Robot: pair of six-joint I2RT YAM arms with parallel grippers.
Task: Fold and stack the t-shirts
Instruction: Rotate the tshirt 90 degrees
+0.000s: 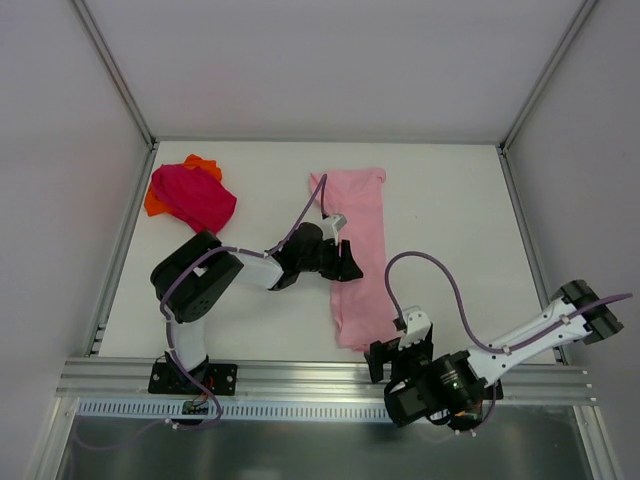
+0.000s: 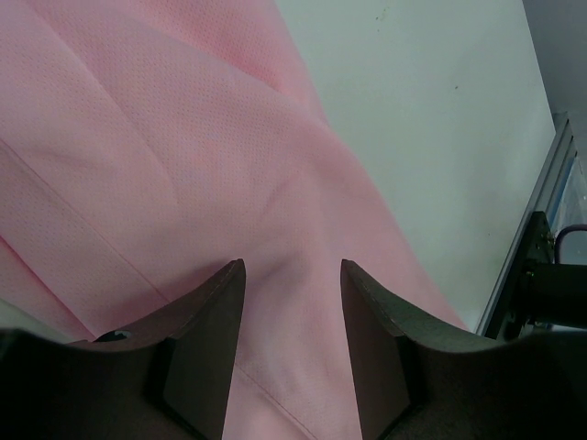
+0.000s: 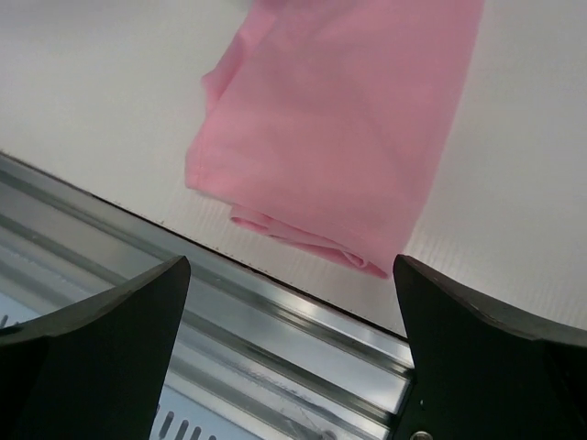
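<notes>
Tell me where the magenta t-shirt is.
Top view: the magenta t-shirt lies bunched at the far-left corner of the table, over the orange t-shirt, left of the light pink t-shirt.

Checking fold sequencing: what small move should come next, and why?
Probably advance the right gripper onto the near end of the light pink t-shirt and close: its jaws stand wide open just short, while the left gripper hovers open over the middle.

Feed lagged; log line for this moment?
light pink t-shirt: folded strip | left gripper: open over it | right gripper: open at near end | magenta t-shirt: bunched
</notes>
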